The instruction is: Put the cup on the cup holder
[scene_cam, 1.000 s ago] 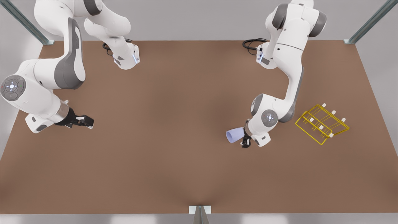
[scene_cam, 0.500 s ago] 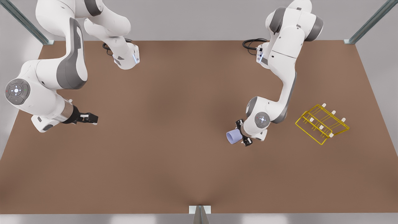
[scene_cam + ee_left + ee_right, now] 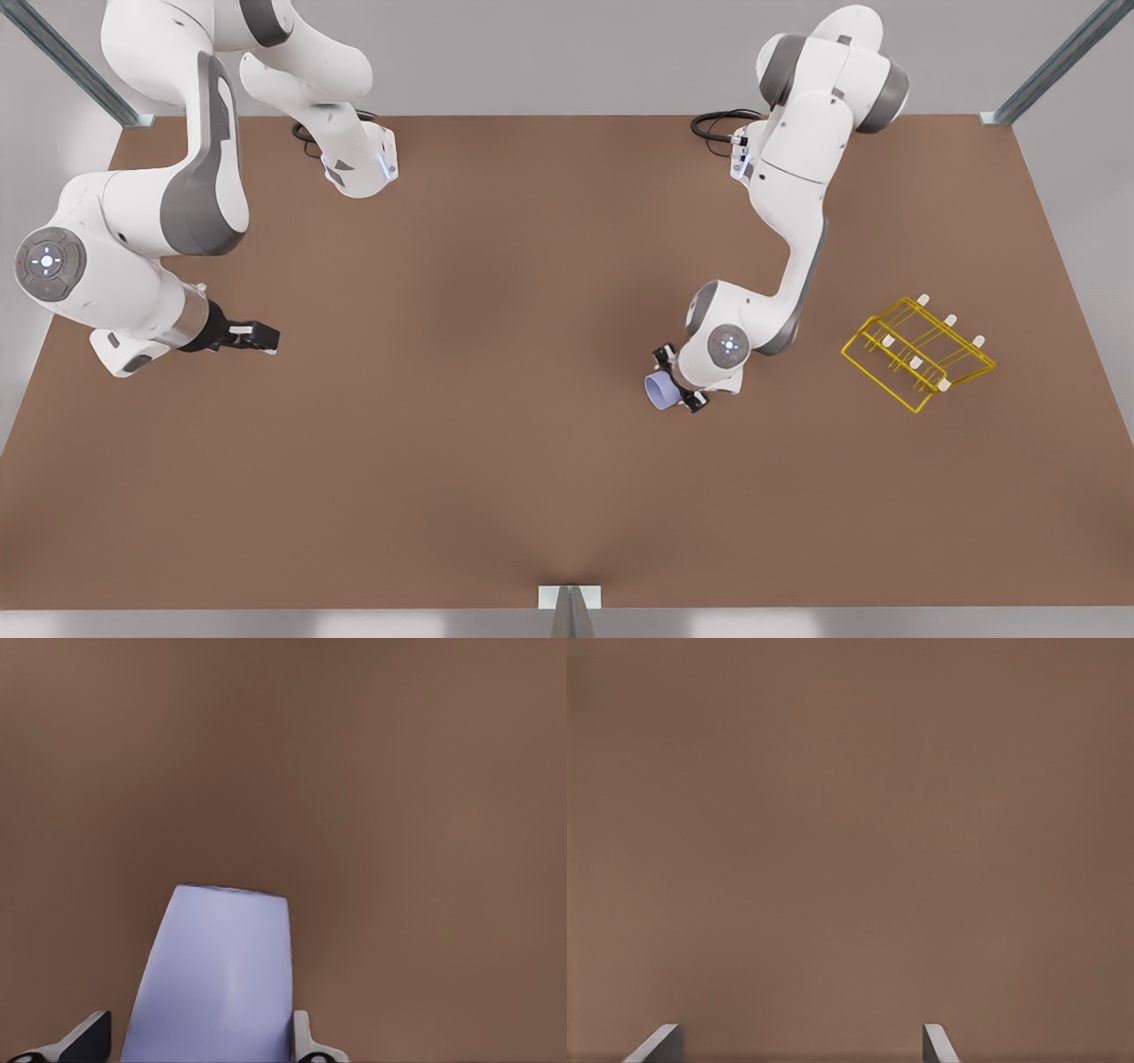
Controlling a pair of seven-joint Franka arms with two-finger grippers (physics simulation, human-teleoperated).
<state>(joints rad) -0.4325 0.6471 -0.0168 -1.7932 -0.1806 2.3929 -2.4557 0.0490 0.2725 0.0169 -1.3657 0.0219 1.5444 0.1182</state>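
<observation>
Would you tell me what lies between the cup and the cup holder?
In the front view, the left arm's wrist and its tool around the cup; beyond them, bare table up to the cup holder.

Left hand fingers apart (apparently unclosed); right hand open, waiting.

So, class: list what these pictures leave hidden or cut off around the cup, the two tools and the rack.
- Cup: in the left wrist view its lower end is cut off by the picture's edge; in the front view the arm's wrist covers its right-hand end.
- Left tool: front view, wrist covers the contact with the cup.
- Right tool: right wrist view, only fingertips inside the edge.
- Cup holder: front view, too small to show the peg tips' shape.
</observation>
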